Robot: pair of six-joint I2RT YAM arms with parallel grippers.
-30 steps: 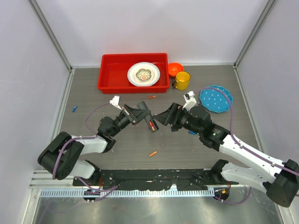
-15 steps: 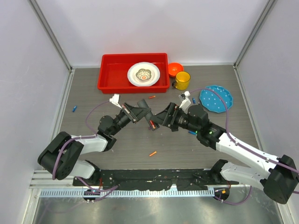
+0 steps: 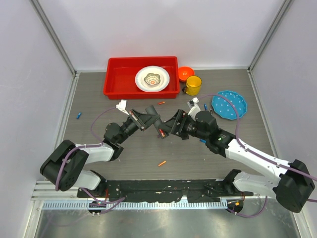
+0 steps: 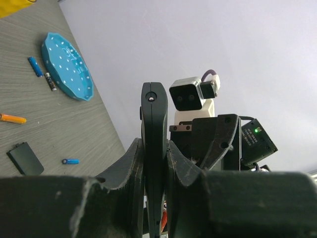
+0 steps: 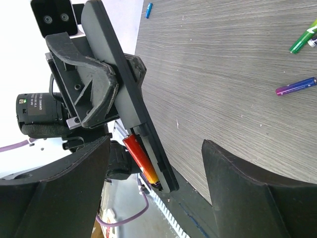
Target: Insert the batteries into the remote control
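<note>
Matt blk plastic remote control (image 5: 101,29); woodgrain table (image 5: 237,74)

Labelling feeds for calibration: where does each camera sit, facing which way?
Top external: above, behind the bases, looking down; left arm, right arm show.
Left wrist: on left arm, facing the right arm; left gripper clamps the remote control.
Right wrist: on right arm, facing the remote control; right gripper open.
Wrist views share the remote control.

Bright, diffuse light from above; shadows on the counter (image 3: 89,99) faint and soft. Overhead view sharp. Wrist views soft in near foreground, pale walls (image 4: 198,39) washed out.
</note>
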